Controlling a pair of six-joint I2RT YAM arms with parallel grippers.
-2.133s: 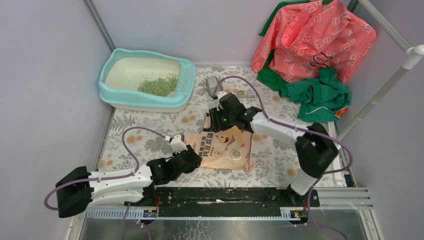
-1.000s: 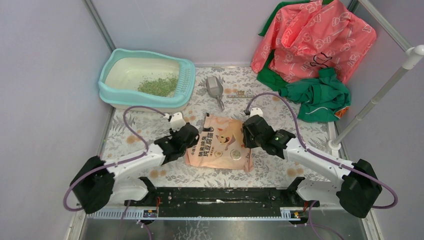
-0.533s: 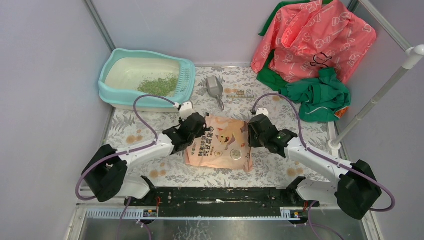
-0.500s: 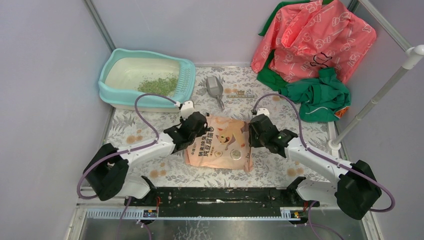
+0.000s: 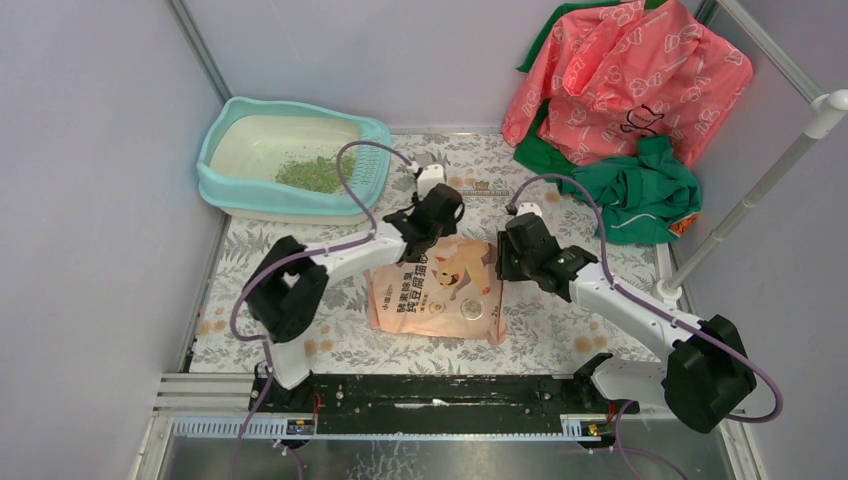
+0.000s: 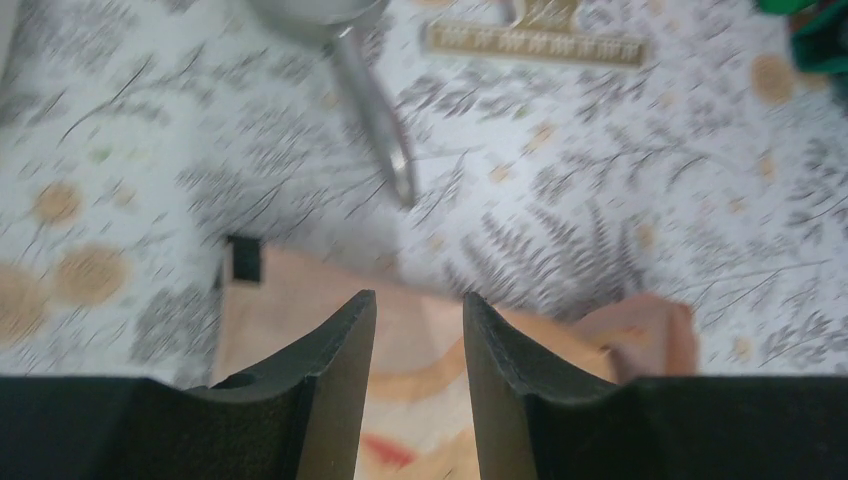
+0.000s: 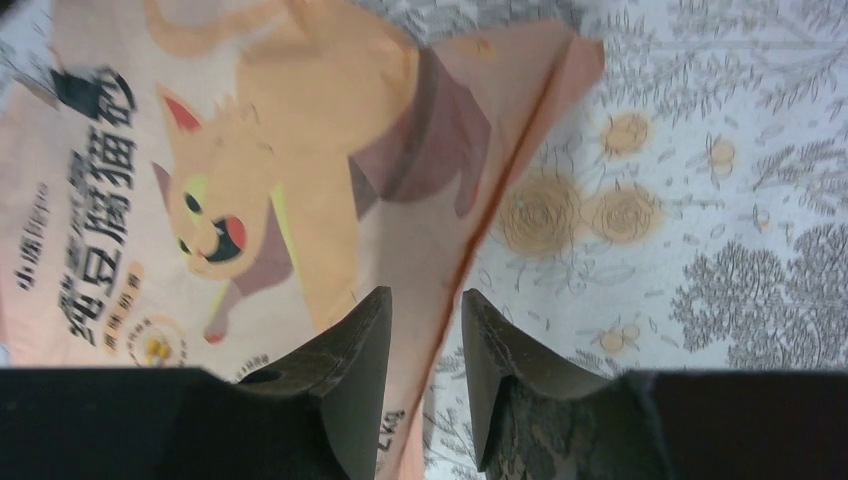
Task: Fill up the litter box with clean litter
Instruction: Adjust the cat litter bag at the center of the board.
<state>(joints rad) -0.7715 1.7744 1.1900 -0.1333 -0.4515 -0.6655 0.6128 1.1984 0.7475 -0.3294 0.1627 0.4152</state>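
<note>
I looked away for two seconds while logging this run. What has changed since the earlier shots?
The left pincer swung from the near-left side of the bag up to its far edge, by the scoop. The right pincer left that far edge and now straddles the bag's right edge. Both are open; neither grips anything. The bag, litter box and clean litter stayed put.

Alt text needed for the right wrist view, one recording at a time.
The right gripper, its dark fingers parted, sits over one edge of a pink-orange bag printed with a cartoon cat; that edge shows in the gap between the fingers. The bag lies on a floral table cover.
</note>
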